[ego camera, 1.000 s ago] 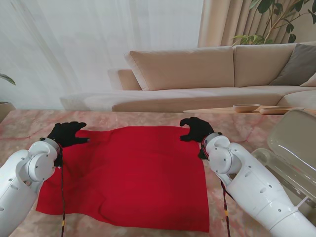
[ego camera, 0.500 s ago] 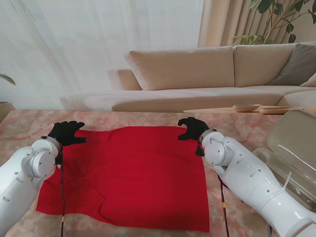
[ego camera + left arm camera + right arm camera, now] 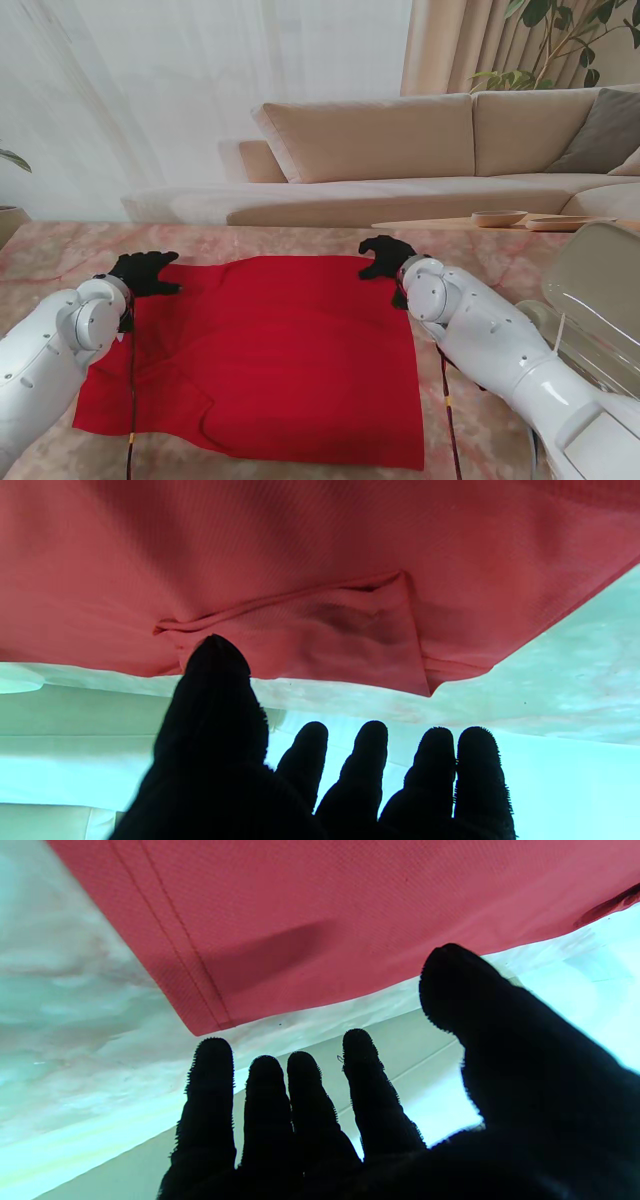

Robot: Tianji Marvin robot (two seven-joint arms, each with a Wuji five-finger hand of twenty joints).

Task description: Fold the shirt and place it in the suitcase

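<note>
While my left hand (image 3: 143,271) and right hand (image 3: 386,255) hover with fingers spread, holding nothing, at the far corners of the red shirt (image 3: 265,350), it lies flat on the marble table (image 3: 40,250). Soft, light knit, it should drape limply; I'd pinch the stitched hems at those corners. The clear-lidded suitcase (image 3: 595,300) waits to my right.

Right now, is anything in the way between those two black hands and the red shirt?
Nothing visible. The left hand and right hand hang open over the far corners of the red shirt, and both wrist views show only bare marble table between fingertips and cloth.
</note>
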